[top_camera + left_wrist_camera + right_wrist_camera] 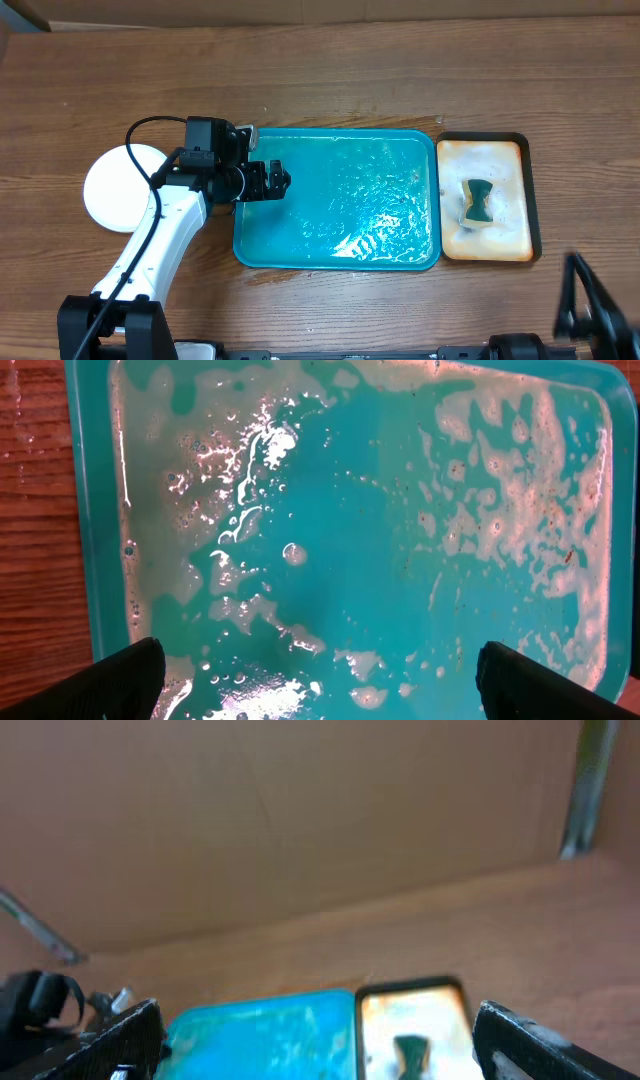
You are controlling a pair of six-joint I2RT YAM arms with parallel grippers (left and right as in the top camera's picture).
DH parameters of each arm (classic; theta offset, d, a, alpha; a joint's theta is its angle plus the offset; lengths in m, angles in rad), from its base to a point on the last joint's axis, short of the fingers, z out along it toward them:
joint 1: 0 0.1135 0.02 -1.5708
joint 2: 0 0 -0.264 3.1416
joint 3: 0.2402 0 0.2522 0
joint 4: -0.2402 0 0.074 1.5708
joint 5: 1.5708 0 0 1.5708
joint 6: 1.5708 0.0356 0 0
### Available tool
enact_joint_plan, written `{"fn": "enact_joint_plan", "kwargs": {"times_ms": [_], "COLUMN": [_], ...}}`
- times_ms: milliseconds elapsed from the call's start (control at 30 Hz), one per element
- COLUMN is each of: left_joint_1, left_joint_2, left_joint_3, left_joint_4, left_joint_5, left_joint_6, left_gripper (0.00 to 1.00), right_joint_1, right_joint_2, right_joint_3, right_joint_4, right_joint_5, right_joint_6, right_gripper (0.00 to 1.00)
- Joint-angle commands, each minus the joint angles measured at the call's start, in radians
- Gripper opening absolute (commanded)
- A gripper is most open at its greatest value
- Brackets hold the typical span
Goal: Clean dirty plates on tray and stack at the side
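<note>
The teal tray (335,200) lies mid-table, wet and streaked with foam, and no plate lies on it. A white round plate (112,190) rests on the table left of the tray, partly hidden by my left arm; whether others lie under it I cannot tell. My left gripper (280,180) hovers over the tray's left end. In the left wrist view the left gripper (320,695) is open above the foamy tray (380,560), with nothing between its fingers (125,680). My right gripper (588,300) is at the near right corner; in its wrist view the right gripper (320,1040) is open and empty.
A smaller black-rimmed tray (486,200) with an orange-stained cream inside sits right of the teal tray and holds a dark green sponge (479,201). The right wrist view shows both trays (262,1035) from afar, the sponge (410,1055) and a cardboard wall (300,820) behind.
</note>
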Motion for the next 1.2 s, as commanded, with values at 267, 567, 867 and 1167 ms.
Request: {"fn": "enact_joint_plan", "kwargs": {"times_ms": [267, 567, 867, 1167], "left_joint_1": [-0.006, -0.005, -0.006, -0.006], "left_joint_2": [0.009, 0.009, 0.009, 0.009], "left_joint_3": [0.015, 0.015, 0.015, 0.015], "left_joint_4": [0.001, 0.001, 0.001, 0.001], "left_joint_5": [-0.004, -0.004, -0.004, -0.004], "left_joint_6": [0.019, 0.019, 0.019, 0.019], "left_gripper": [1.0, 1.0, 1.0, 1.0], "right_joint_1": [0.031, 0.031, 0.031, 0.043], "right_joint_2": [-0.292, -0.444, -0.446, -0.447], "right_joint_3": [-0.215, -0.417, -0.616, -0.985], "right_joint_4": [0.06, 0.195, 0.418, 0.822], "right_joint_5": [0.042, 0.043, 0.034, -0.003], "right_joint_6": [0.004, 0.004, 0.004, 0.005], "right_gripper": [1.0, 1.0, 1.0, 1.0]}}
